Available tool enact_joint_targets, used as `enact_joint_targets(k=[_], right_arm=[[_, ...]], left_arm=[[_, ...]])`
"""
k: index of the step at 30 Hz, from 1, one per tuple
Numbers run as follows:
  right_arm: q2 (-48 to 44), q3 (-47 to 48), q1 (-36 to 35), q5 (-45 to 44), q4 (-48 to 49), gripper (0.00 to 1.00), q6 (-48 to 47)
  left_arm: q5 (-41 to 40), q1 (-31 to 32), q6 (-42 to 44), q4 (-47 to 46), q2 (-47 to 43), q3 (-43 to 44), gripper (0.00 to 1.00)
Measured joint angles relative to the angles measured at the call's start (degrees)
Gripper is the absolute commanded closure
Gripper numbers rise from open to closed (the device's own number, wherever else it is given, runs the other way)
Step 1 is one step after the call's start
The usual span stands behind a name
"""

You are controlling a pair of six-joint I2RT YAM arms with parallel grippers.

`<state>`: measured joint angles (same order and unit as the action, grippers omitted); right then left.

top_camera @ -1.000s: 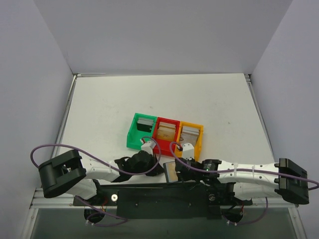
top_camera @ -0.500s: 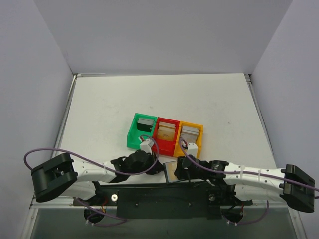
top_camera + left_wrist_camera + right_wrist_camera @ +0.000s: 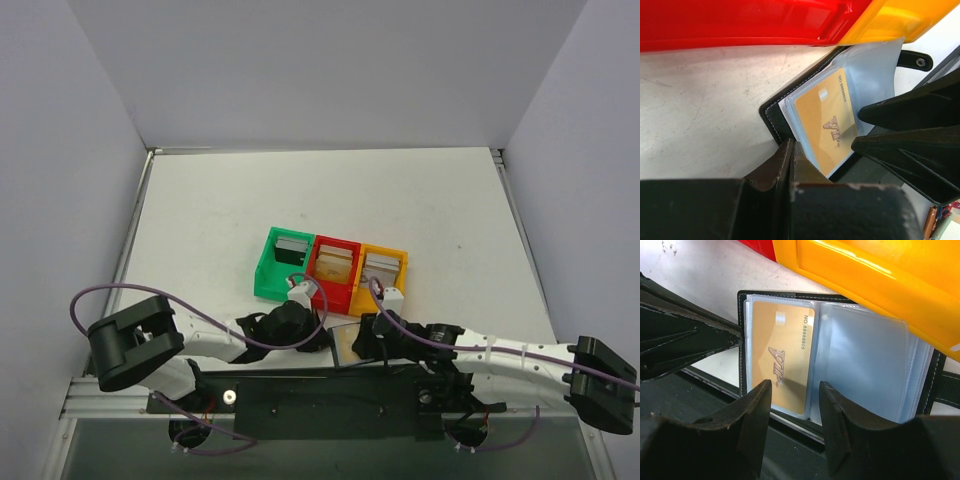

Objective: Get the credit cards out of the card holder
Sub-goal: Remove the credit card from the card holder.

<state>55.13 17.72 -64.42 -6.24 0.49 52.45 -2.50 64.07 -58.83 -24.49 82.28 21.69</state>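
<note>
On the white table (image 3: pixel 220 210), below a glossy green, red and orange three-box tray (image 3: pixel 268 275) at the centre of the overhead frame, two arms are meeting over a black card holder (image 3: pixel 345 345) that is lying open at the bottom centre. The left gripper (image 3: pixel 790 150) is clenching shut on what appears to be the holder's stitched black edge. The right gripper (image 3: pixel 795 387) is hovering with its fingers spread apart, straddling the lower end of a gold card (image 3: pixel 782 355).

The holder is looking soft and floppy: a leather-like cover, limp clear plastic sleeves catching glare, and a small snap tab (image 3: pixel 917 61) at the upper right of the left wrist view. It is likely needing that pinning grip, or it will be dragging along with the card. The card, stiff, thin, light and slick, is sitting deep in the left-hand sleeve, embossed lettering showing. A pinch on its short edge nearest the sleeve mouth is probably offering the best hold, though which end is open cannot be told.
</note>
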Motion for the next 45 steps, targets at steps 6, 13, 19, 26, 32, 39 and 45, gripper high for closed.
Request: enact_joint_targets(k=[6,13,19,26,32,39,45], right_arm=[[-1.2,-0.4,0.7,1.0,1.1,0.61,0.0],[-1.4,-0.6,1.6,2.3,2.5,0.61,0.0],[-1.2,-2.0,2.5,3.0,3.2,0.61,0.2],[-1.8,-3.3,3.8,4.2,4.3,0.61,0.4],[-3.2,-4.5,4.2,5.0,5.6,0.61,0.7],[-6.0,-6.2,4.8,5.3,5.9,0.65,1.3],[-8.3,-7.9,5.3,6.7,6.3,0.69,1.7]], left_arm=[[0.5,0.0,0.2,-0.8,2.4,1.7,1.00],[1.0,0.0,0.6,-1.7,3.4,1.9,1.00],[1.2,0.0,0.6,-2.4,4.0,2.0,1.00],[1.3,0.0,0.6,-2.8,4.8,2.6,1.00],[1.3,0.0,0.6,-2.8,5.0,2.7,1.00],[1.3,0.0,0.6,-3.0,6.1,3.6,1.00],[1.3,0.0,0.6,-3.6,7.0,4.1,1.00]])
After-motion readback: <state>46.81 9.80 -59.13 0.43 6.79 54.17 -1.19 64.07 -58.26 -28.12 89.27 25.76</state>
